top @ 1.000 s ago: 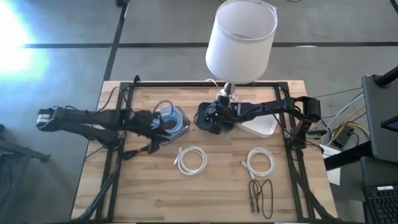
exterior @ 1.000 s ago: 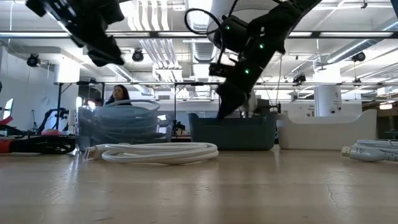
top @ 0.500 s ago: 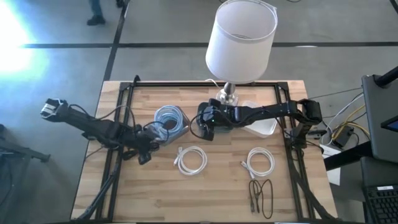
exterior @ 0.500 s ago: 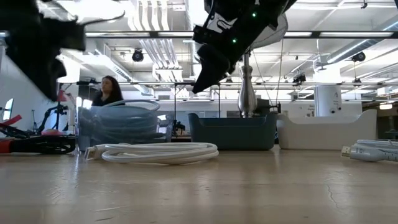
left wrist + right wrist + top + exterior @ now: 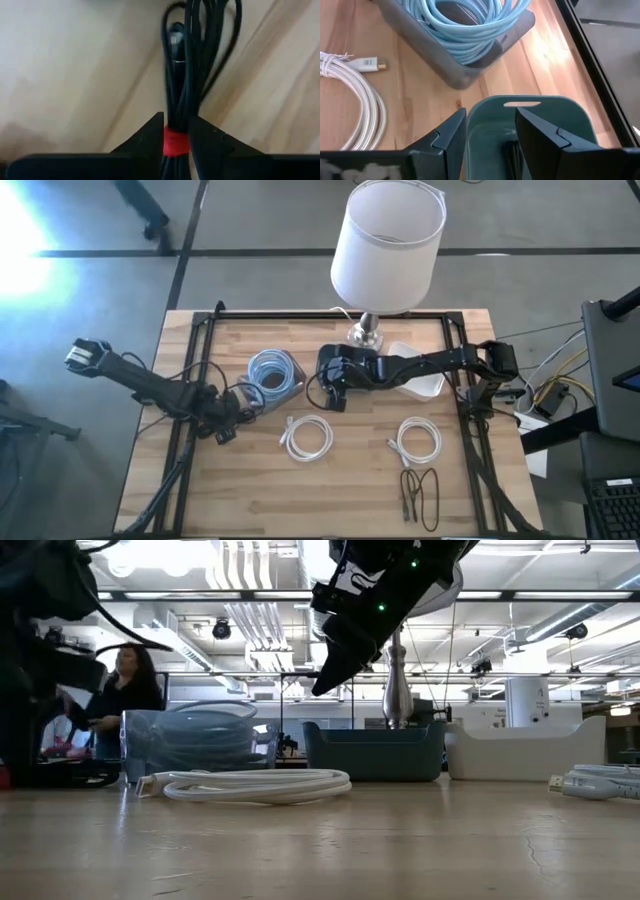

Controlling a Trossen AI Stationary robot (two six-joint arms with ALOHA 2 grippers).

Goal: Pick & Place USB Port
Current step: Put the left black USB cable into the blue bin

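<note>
A black USB cable bundle (image 5: 192, 65), tied with a red band, lies on the wood at the table's left. My left gripper (image 5: 222, 428) points down at it and is part open above it. My right gripper (image 5: 335, 398) hangs open over the teal bin (image 5: 530, 130) at the table's middle, well above its rim (image 5: 375, 728), touching nothing. Something dark lies in that bin. The arm covers most of the bin in the high view. My left gripper is lined up over the black bundle at its red band (image 5: 176, 142), not yet pinching it. The fingers come from above, pointing steeply down, and hang over the strands. The rest of the bundle stretches away over the table top.
A clear bin (image 5: 272, 372) with a coiled light-blue cable stands between the two grippers. Two white coils (image 5: 307, 437) (image 5: 418, 442) and a black cable (image 5: 420, 492) lie nearer the front. A lamp (image 5: 385, 250) and a white bin (image 5: 420, 382) stand behind. A person shows beyond the table.
My left gripper has swung away from the clear bin toward the table's left and near edge, tipped downward and sunk toward the black bundle. My right gripper has risen out of the teal bin and drifted a little toward the near edge.
</note>
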